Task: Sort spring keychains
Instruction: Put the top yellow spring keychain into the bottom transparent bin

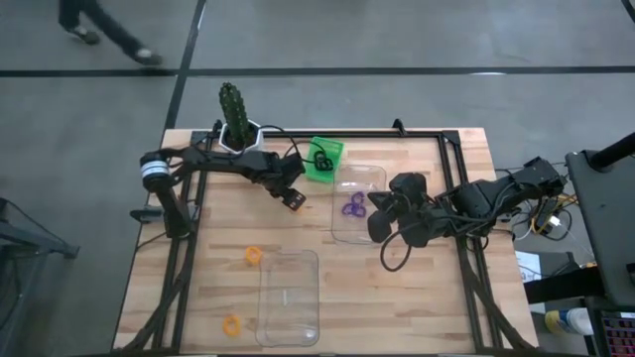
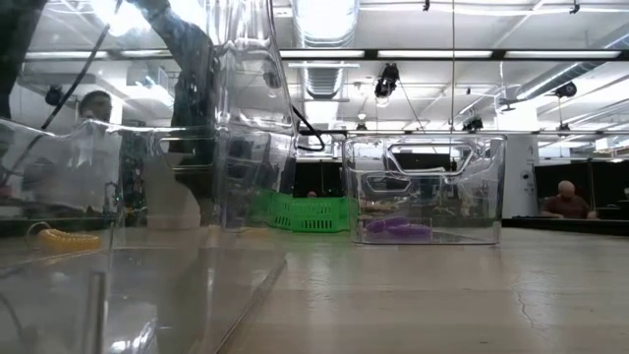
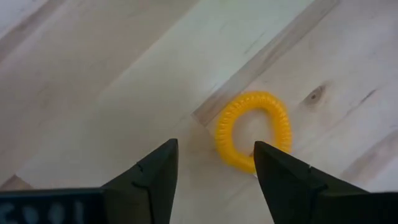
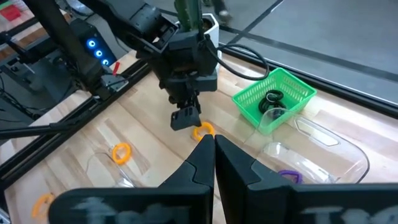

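Purple spring keychains (image 1: pixel 352 206) already lie in the clear tray (image 1: pixel 372 178) beside the green bin (image 1: pixel 327 169), which holds black ones. Three orange keychains (image 1: pixel 253 256) remain on the table (image 1: pixel 417 297). The left gripper (image 3: pixel 214 165) hovers spread above one; the right gripper (image 4: pixel 214 152) is closed, empty.

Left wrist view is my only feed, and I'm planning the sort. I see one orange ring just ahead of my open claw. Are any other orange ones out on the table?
Observer: Yes. Two more orange keychains lie on the wood beside the empty clear tray.
Operator: Where are the purple ones?
Observer: The purple keychains lie inside the other clear tray.
Operator: And the right claw?
Observer: The right claw is shut and empty, at that tray's edge.
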`<state>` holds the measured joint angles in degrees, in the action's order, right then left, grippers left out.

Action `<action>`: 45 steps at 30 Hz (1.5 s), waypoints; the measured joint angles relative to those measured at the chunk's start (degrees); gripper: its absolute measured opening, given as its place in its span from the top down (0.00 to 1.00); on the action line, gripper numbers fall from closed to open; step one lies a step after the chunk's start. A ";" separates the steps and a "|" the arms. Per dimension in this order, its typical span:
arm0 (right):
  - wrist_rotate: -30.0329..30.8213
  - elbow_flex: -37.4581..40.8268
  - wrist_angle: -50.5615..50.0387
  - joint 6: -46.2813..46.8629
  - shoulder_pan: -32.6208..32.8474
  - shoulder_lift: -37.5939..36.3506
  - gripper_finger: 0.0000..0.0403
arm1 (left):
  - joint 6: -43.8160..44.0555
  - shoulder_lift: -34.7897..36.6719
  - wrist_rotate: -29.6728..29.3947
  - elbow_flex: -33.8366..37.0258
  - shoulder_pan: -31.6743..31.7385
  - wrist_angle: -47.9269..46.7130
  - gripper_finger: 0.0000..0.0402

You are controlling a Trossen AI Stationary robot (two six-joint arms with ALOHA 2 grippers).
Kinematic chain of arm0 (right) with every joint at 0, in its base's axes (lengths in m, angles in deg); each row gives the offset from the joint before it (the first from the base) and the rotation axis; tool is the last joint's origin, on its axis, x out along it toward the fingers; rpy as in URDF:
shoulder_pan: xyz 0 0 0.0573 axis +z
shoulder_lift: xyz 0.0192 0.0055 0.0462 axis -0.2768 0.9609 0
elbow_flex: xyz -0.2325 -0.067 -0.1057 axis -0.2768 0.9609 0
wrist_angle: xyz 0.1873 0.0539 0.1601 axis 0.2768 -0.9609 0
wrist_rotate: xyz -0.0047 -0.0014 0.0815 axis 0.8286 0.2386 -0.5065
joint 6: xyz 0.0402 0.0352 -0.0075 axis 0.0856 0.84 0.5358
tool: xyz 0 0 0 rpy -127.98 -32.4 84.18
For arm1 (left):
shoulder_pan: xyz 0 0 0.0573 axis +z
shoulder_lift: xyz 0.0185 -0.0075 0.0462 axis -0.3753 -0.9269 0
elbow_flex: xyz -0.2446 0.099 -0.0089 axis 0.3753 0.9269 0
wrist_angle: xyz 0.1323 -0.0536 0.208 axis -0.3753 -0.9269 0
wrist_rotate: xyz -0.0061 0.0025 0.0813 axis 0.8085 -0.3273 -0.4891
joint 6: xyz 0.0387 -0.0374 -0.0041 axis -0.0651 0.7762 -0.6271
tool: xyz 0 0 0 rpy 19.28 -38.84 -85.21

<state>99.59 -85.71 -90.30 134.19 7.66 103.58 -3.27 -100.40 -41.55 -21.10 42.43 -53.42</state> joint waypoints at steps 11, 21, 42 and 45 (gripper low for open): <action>0.09 0.22 -0.04 0.02 0.00 0.00 0.98 | -0.24 -2.51 -0.05 0.00 -0.01 1.48 0.50; 0.13 0.25 -0.04 0.07 0.00 0.00 0.98 | -1.46 -4.02 -0.85 -0.17 -0.01 1.07 0.62; 0.13 0.44 0.10 0.22 0.00 0.00 0.98 | -2.47 2.92 -2.03 -5.29 -1.84 -6.96 0.98; 0.13 0.46 0.09 0.22 0.00 0.00 0.98 | -1.92 6.79 -1.55 -5.62 -3.46 -8.85 0.98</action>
<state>99.72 -85.25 -90.21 134.41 7.66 103.58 -5.19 -93.61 -43.10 -26.71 38.96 -62.26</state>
